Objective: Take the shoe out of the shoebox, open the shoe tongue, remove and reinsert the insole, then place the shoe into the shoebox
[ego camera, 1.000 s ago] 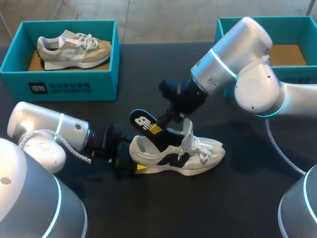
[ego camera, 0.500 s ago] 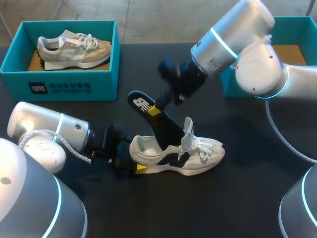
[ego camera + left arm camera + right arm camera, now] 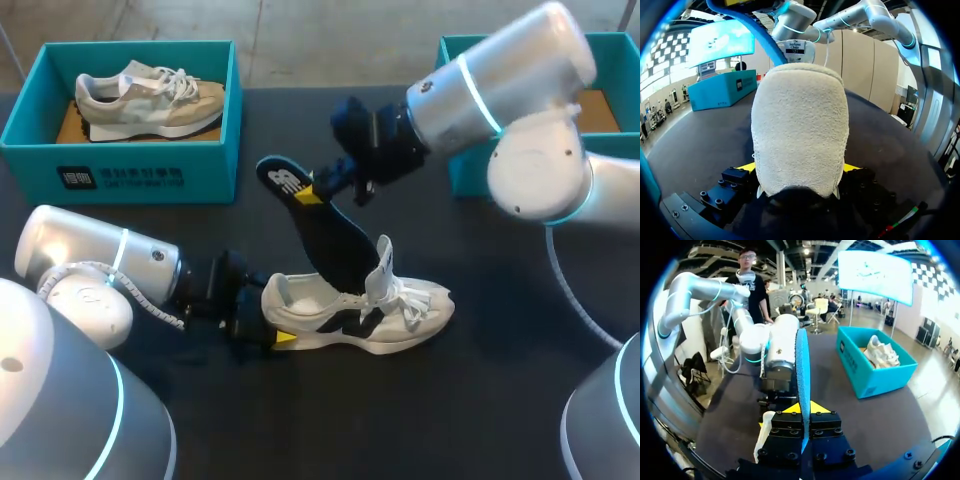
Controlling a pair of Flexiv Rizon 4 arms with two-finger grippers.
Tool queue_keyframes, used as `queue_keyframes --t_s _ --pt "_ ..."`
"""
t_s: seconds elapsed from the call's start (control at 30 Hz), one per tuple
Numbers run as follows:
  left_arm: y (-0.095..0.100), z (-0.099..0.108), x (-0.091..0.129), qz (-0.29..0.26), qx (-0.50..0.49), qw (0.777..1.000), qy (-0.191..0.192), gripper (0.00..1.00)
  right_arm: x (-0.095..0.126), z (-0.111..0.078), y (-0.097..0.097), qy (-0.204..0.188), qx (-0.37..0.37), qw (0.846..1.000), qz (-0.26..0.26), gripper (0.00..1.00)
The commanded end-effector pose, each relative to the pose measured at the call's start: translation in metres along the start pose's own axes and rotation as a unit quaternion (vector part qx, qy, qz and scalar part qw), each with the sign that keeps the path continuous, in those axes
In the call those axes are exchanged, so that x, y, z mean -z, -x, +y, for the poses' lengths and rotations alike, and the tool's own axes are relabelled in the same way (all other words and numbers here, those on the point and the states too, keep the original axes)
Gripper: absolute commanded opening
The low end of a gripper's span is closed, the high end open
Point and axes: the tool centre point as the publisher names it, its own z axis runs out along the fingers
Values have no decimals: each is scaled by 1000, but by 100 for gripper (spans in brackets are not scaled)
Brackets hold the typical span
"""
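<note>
A white shoe (image 3: 400,305) with black side panels lies on its sole on the black table, toe to the right. My left gripper (image 3: 268,326) is shut on its heel (image 3: 799,125), one yellow-tipped finger on each side. The black and blue insole (image 3: 325,235) slants up out of the shoe's mouth, its front end still inside behind the raised tongue (image 3: 380,262). My right gripper (image 3: 312,191) is shut on the insole's heel end, above and behind the shoe. In the right wrist view the insole (image 3: 801,365) stands edge-on between that gripper's (image 3: 802,411) yellow tips.
A teal shoebox (image 3: 150,175) at the back left holds a beige shoe (image 3: 150,97). A second teal shoebox (image 3: 610,50) stands at the back right, partly behind my right arm, with its brown bottom showing. Bare black tabletop lies in front of the shoe.
My right gripper has risen and moved back, drawing the insole further out of the shoe and standing it steeper. The left gripper and the shoe have stayed put.
</note>
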Motion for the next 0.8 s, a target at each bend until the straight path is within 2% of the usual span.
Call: queue_keyframes --t_s 0.03,0.37,0.53,0.8 --pt "0 1 0 0 0 1000 2 0 9 0 -3 40 18 998 -34 0" --pt "0 1 0 0 0 1000 2 0 23 28 23 69 59 995 -46 0" --pt "0 1 0 0 0 1000 2 0 37 43 35 74 85 992 -54 0" --pt "0 1 0 0 0 1000 2 0 37 43 35 74 85 992 -54 0"
